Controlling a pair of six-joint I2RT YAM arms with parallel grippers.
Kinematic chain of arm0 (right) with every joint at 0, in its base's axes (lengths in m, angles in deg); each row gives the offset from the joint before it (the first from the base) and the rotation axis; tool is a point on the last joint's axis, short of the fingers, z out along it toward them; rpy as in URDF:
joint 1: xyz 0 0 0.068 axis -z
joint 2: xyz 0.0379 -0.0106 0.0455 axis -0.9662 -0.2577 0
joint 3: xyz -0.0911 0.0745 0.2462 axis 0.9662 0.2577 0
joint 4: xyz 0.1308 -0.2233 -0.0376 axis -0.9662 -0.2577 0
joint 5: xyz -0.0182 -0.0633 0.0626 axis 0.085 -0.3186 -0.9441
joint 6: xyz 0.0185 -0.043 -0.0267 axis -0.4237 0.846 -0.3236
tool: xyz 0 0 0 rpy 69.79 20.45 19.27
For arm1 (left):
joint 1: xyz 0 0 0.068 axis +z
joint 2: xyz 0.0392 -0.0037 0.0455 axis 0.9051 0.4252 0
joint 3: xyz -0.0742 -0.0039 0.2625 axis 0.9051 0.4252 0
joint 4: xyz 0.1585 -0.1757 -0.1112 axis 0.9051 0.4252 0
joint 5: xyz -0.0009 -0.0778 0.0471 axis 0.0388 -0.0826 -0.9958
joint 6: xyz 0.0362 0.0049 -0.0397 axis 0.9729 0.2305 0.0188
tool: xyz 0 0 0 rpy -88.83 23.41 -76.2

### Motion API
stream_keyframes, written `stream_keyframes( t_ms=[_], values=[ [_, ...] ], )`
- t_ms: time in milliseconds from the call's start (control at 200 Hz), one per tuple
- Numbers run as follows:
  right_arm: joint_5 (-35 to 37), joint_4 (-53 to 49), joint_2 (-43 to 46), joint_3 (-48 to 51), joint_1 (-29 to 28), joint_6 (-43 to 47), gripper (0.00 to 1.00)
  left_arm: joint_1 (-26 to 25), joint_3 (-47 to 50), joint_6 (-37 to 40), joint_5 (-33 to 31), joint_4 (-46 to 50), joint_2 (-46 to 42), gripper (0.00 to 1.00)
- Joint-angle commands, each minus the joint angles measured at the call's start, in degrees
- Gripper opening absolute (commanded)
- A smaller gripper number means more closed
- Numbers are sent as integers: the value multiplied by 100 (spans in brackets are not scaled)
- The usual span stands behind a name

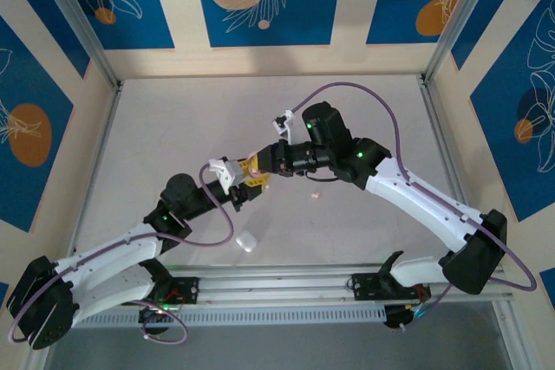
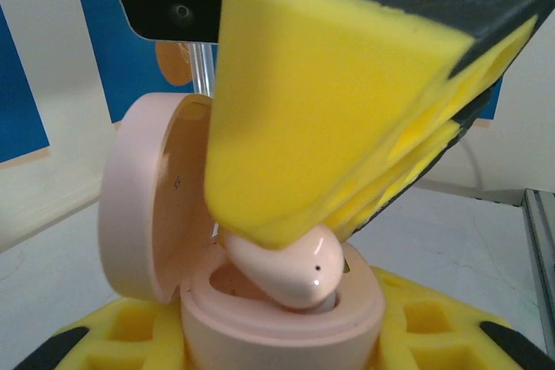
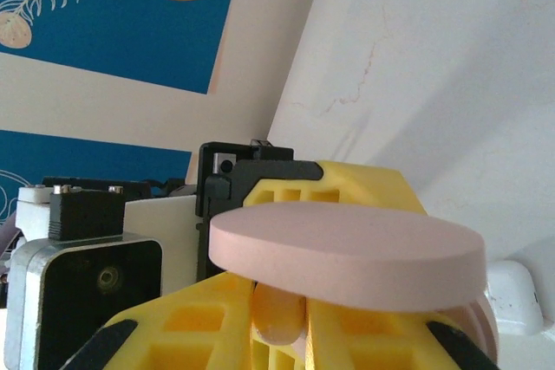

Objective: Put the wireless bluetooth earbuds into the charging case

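While the table (image 1: 173, 127) carries little else, the work gathers at the pink charging case (image 2: 277, 327), which is held off the surface with its lid (image 2: 143, 205) swung open. The left gripper (image 1: 236, 181) is clamped around the case's base, its yellow pads flanking it in the left wrist view. The right gripper (image 1: 263, 162) comes at the case from above, pinching a pink earbud (image 2: 290, 270). The bud's lower end sits in one well of the case, though I judge it not yet seated, and the well beside it looks empty. A white case (image 1: 245, 241) lies on the table, nearer the arm bases than the pink case. A small pale bud (image 1: 316, 196) lies to the right of the pink case and has yet to go in. The top view lays out those loose pieces, but the pinched bud is too small to read there. The left wrist view gives its contact with the well, and the right wrist view shows the lid edge-on.
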Motion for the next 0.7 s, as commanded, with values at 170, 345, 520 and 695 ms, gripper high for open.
stream_keyframes(
  t_ms=[170, 345, 520, 695],
  values=[
    [33, -670, -97, -228, -69, 96, 23, -44, -34, 43, -51, -481, -70, 32],
    [240, -902, -193, -371, -71, 132, 26, -59, -69, 27, 119, -438, -67, 33],
    [484, -1096, -212, -527, -87, 191, 30, -53, -78, 24, 179, -396, -115, 33],
    [663, -1173, -144, -606, -88, 216, 33, -55, -78, 25, 164, -375, -131, 33]
  ],
)
